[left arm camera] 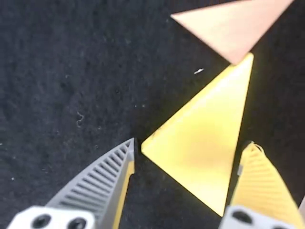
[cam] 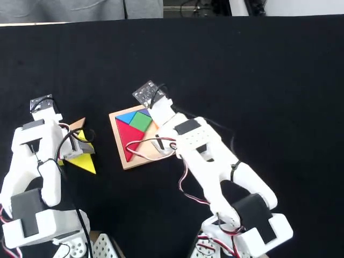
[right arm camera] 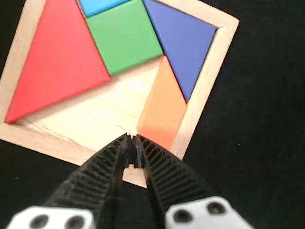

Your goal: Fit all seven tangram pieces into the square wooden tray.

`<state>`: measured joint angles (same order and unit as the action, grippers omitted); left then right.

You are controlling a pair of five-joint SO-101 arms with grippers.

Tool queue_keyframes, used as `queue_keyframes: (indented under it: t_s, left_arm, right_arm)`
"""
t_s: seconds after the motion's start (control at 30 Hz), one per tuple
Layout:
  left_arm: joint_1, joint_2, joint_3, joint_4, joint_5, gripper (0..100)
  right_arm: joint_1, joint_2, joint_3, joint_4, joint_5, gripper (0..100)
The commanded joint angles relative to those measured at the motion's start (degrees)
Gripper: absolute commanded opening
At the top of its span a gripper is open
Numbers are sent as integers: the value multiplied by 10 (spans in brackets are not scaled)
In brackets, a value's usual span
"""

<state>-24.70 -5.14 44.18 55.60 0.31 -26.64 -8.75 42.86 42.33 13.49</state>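
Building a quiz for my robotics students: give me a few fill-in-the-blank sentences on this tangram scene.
1. The left tool is open, with its fingers on either side of the ___ triangle.
2. The right tool is ___ above the tray.
3. The square in the tray is ___.
4. The big triangle in the tray is ___.

Missing words: yellow; shut; green; red.
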Motion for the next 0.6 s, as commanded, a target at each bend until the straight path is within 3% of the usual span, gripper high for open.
queue_keyframes:
  t_s: [0.0, 0.57]
  left_arm:
    - [3, 0, -27, -4, 4, 344]
    - [28, 1, -22, -25, 4, 338]
  right_arm:
    - [-4, -27, -2, -8, 6, 15]
    - [-4, -28, -2, -7, 6, 15]
